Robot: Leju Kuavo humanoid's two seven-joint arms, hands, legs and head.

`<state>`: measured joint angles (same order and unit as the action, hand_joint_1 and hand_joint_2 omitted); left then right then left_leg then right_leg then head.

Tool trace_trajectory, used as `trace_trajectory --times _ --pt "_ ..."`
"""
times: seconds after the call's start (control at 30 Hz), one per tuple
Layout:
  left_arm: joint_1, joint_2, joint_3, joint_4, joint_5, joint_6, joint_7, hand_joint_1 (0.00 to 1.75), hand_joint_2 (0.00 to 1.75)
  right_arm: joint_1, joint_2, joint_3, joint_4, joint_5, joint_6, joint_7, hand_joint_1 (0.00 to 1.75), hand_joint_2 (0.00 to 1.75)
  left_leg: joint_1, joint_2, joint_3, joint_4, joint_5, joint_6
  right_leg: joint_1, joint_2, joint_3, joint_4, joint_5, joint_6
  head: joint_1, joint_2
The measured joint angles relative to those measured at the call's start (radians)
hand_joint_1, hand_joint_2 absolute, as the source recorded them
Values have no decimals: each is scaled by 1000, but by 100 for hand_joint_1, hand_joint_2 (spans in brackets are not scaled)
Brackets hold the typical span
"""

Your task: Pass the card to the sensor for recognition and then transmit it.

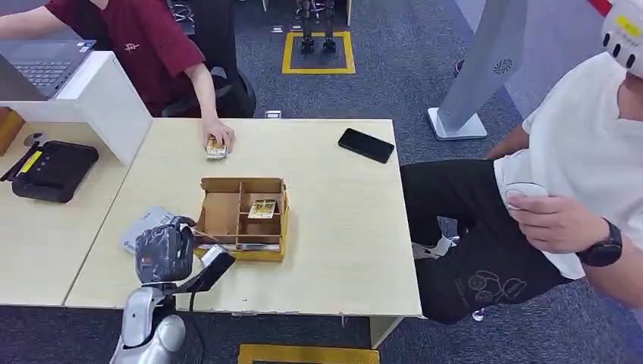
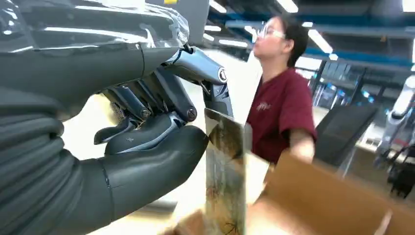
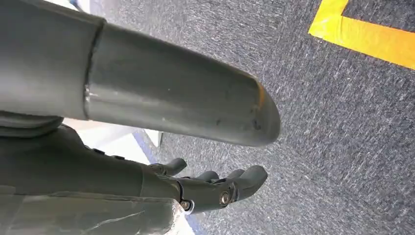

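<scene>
The left hand [image 2: 161, 132] pinches the card [image 2: 226, 176] by its top edge — likely thin, light, slippery; right hand [image 3: 215, 188] hangs loosely spread.

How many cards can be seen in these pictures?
3: one card pinched by the left hand, one lying in the cardboard box, one under a person's hand. Others may be hidden.

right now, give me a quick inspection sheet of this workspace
surface: pale wooden table.
job's things: cardboard box with compartments, one card lying in it; another card upright at the left hand; grey sensor pad beside the box.
clutter: black phone, black device, laptop.
hands: left on the card; right hand open over carpet.
cables: a black one hanging at the left wrist.
surroundings: two seated people, one touching cards.
</scene>
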<state>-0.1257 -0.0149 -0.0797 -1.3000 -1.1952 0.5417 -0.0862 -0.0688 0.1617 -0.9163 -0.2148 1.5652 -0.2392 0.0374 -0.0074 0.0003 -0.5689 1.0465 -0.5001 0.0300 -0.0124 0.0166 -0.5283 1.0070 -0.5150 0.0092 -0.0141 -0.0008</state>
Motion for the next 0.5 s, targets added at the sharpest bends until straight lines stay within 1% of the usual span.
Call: trace_trajectory --times 0.1,0.27,0.4,0.5 --pt "-9 24 -2 -60 31 -29 1 175 175 0 0 0 0 0 2 -3 0 0 0 0 0 0 0 0 0 0 0 0 0 0 0 0" --pt "-41 62 -2 -117 53 -59 2 175 175 0 -1 0 0 3 4 -3 0 0 0 0 0 0 1 -1 0 0 0 0 0 0 0 0" --pt "-66 80 -2 -124 50 -63 8 175 175 0 -1 0 0 4 5 -3 0 0 0 0 0 0 1 -1 0 0 0 0 0 0 0 0" --pt "-95 88 -2 -120 26 -59 36 175 175 0 -2 0 0 5 6 -3 0 0 0 0 0 0 1 0 0 0 0 0 0 0 0 0"
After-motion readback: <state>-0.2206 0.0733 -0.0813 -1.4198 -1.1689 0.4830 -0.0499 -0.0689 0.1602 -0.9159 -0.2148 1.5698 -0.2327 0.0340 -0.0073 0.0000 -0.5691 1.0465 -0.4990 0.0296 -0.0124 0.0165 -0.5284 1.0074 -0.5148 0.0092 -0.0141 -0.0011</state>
